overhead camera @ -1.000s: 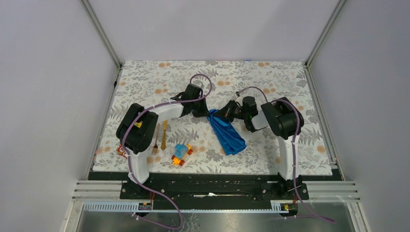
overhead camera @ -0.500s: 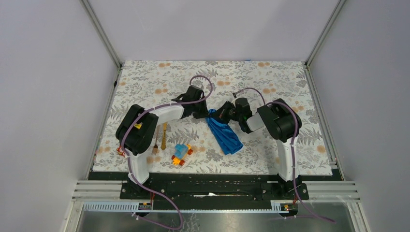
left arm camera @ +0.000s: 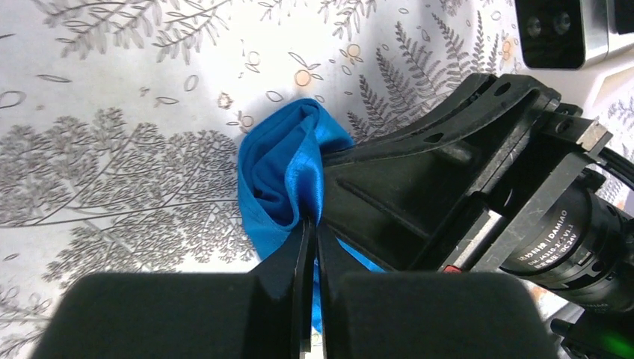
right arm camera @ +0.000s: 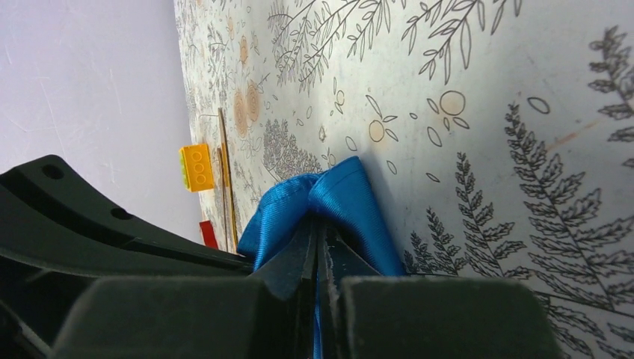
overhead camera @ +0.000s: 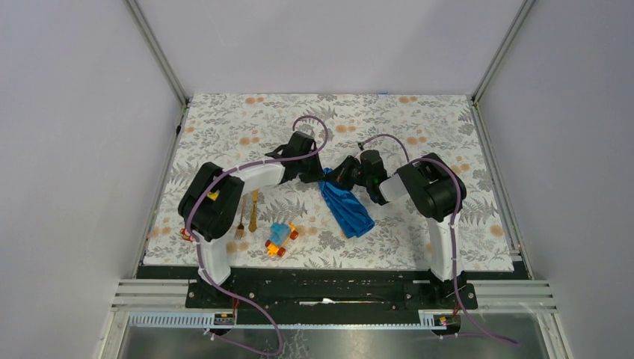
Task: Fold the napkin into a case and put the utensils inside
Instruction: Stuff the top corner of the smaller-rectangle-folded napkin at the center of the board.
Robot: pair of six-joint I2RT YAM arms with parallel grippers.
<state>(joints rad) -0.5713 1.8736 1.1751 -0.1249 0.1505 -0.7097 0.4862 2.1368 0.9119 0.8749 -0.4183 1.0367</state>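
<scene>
At the napkin's far end, both tools meet on one bunched corner.

- Napkin point(overhead camera: 350, 209): bright blue cloth, gathered into a long crumpled strip. It lies on the desk point(overhead camera: 419, 127) and runs from the tools toward the arm bases. It is not spread and no fold is formed.
- Left tool point(left arm camera: 310, 224): jaws closed down to a thin slit, with a ridge of blue cloth pinched between the tips.
- Right tool point(right arm camera: 320, 232): jaws likewise pressed together on a fold of the same cloth, just beside the left tool's grip. The two tools are nearly touching.
- Judgement on the grip: two pinches this close on one corner look like a hand-over or a re-grip. One tool could then slide along the hem to find a second corner and pull the cloth flat. The step in hand is opening the cloth out, so the task is at an early stage.
- Fork point(overhead camera: 241, 223) and knife point(overhead camera: 254, 209): side by side, left of the napkin and well apart from it. Neither is touched. I judge they were left there to keep the folding area free.
- Toy car point(overhead camera: 280, 239): left of the napkin's near end, between it and the utensils.
- Yellow block point(right arm camera: 197, 166): beyond the utensils as seen from the napkin.
- Risk: soft cloth may slip from so thin a pinch.
</scene>
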